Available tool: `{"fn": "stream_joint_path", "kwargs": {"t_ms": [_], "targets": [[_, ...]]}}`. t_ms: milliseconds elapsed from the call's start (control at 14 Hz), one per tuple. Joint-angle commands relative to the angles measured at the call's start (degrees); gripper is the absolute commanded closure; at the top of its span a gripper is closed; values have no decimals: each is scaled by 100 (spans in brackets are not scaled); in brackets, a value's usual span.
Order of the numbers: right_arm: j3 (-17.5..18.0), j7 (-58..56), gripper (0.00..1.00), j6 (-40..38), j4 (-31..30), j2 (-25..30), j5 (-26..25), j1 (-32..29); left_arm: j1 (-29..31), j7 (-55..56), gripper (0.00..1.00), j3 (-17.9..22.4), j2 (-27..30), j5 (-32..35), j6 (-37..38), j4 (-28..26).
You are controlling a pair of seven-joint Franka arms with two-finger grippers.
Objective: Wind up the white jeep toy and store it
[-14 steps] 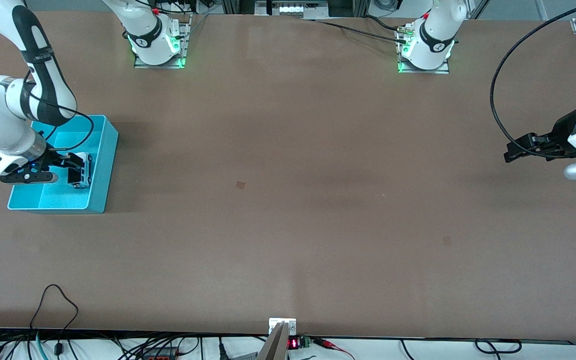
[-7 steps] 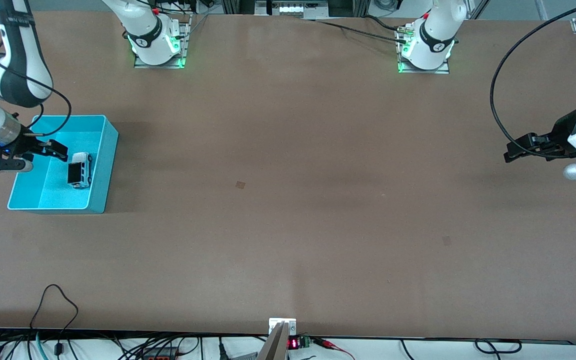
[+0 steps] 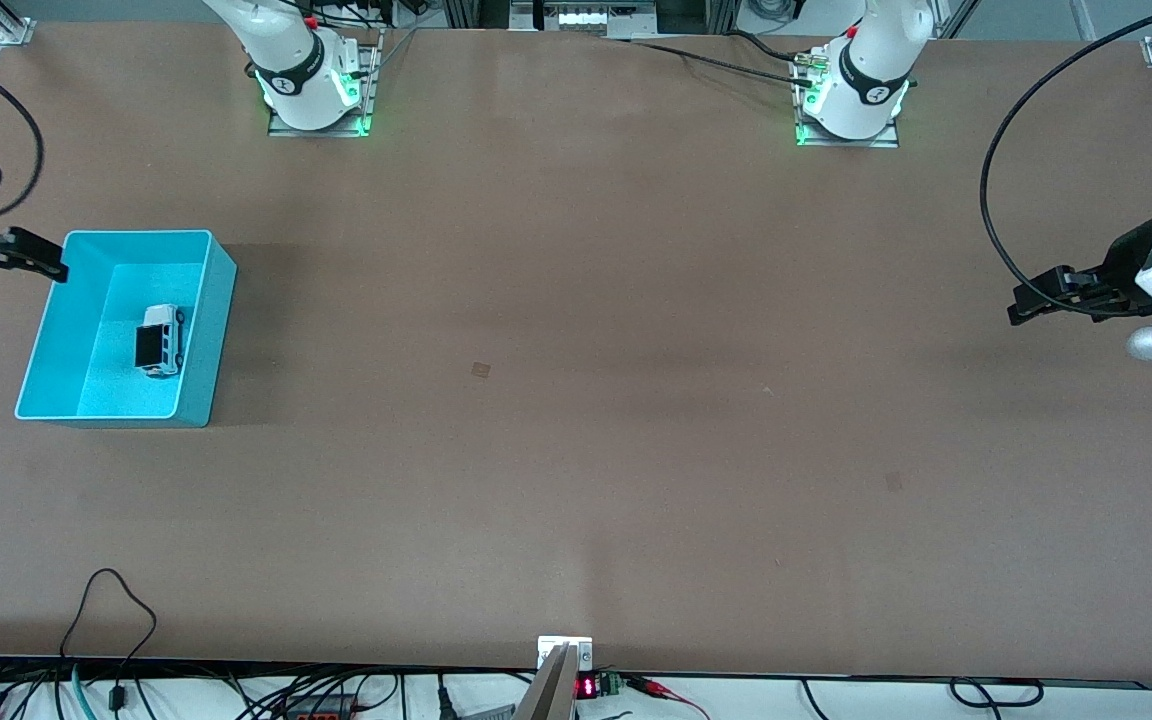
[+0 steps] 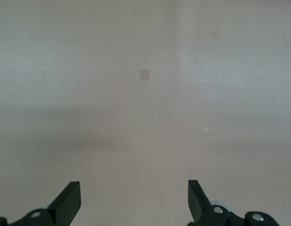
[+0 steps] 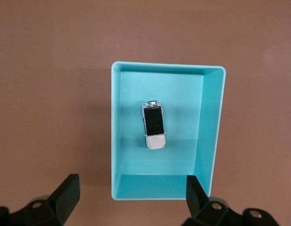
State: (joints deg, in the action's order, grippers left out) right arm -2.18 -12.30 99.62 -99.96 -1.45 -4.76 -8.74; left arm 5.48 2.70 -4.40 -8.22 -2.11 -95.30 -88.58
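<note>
— Since the right pincer [image 3: 31,258] has let go and pulled back, where does the jeep [image 3: 160,340] sit now?

— It rests on its wheels on the floor of the bin [image 3: 211,330], toward the wall on the left arm's side, roof up. A second ago that pincer was down inside the bin, around the toy; half a second ago it was already clear of it. Now it hovers over the bin's rim at the right arm's end of the surface [image 3: 576,400].

— And its fingers?

— Spread apart, nothing between them. The right wrist view looks straight down on the bin [image 5: 211,136] with the jeep [image 5: 154,125] lying free in the middle.

— What about the left pincer [image 3: 1036,298]?

— It waits over bare surface at the left arm's end, fingers apart as the left wrist view shows, holding nothing.

— So the storing looks done?

— By the look of it, yes: the toy is in the bin and released. Whether it was wound cannot be judged from here.
</note>
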Motion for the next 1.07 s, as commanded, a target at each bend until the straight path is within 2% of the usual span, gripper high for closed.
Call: {"fn": "stream_joint_path", "kwargs": {"t_ms": [0,214,571,1000], "targets": [[-2,-53,0,-652,617,-32,133,13,-3,-42,0,-8,92,115,2,-63],[7,-27,0,-1190,864,-13,256,65,-3,-42,0,-8,92,115,2,-63],[-300,-18,0,-1191,908,-101,221,680,-3,-42,0,-8,92,115,-6,-63],[-327,-9,0,-1191,847,-75,195,742,-3,-42,0,-8,92,115,-6,-63]]}}
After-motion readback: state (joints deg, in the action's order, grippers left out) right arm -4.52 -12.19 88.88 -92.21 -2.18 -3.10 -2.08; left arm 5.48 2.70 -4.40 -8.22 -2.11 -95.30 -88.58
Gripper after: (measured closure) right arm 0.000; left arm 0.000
